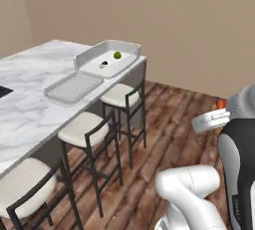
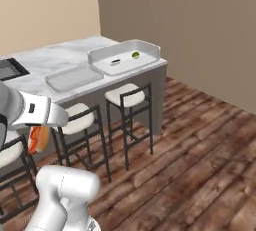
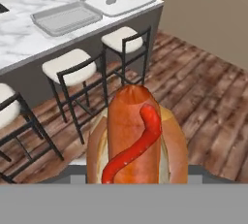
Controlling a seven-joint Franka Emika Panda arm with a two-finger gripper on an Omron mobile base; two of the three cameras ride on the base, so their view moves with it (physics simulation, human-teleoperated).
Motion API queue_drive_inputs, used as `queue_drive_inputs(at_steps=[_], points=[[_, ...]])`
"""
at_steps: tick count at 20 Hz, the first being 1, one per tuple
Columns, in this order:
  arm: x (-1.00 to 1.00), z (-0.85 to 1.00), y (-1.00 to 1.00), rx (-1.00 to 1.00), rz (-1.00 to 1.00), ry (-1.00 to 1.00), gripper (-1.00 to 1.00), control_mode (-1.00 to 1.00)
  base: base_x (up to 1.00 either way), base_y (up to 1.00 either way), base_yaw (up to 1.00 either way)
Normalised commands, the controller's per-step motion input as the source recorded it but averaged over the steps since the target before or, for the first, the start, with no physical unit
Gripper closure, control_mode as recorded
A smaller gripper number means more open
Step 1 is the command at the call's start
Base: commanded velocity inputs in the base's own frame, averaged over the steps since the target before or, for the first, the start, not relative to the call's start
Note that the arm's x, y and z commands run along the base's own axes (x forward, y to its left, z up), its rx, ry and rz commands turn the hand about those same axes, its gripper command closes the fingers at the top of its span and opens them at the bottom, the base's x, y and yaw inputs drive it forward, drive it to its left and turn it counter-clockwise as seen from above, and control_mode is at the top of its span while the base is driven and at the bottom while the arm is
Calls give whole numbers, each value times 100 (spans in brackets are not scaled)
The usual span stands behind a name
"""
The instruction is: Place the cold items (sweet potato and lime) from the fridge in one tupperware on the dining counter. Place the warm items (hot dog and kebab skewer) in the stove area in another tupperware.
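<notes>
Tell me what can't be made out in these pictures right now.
- Gripper fingertips: hand view, covered by the hot dog.
- Hot dog in left base view: just an orange sliver behind the arm.
- Dark lump beside the lime in the deep tupperware: too small to identify.
- Black sink: cropped at the edge.

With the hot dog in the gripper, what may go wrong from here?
1. The hot dog could land in the deep tray beside the lime instead of the flat tray; the two trays touch.
2. Stools stand along the counter; a low arm might strike them.
</notes>
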Motion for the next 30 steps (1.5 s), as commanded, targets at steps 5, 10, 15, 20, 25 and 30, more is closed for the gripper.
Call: queue_drive_inputs(at_steps=[5, 10, 15, 20, 25, 30], points=[[0, 0, 0, 0, 0, 0, 100, 100, 100, -55, 39], [0, 0, 0, 0, 0, 0, 100, 100, 100, -48, 43], [0, 0, 0, 0, 0, 0, 100, 100, 99, -36, 50], [0, 0, 0, 0, 0, 0, 100, 100, 100, -32, 58], [0, 0, 0, 0, 0, 0, 100, 100, 96, -33, 59], [0, 0, 0, 0, 0, 0, 100, 100, 86, -28, 61]])
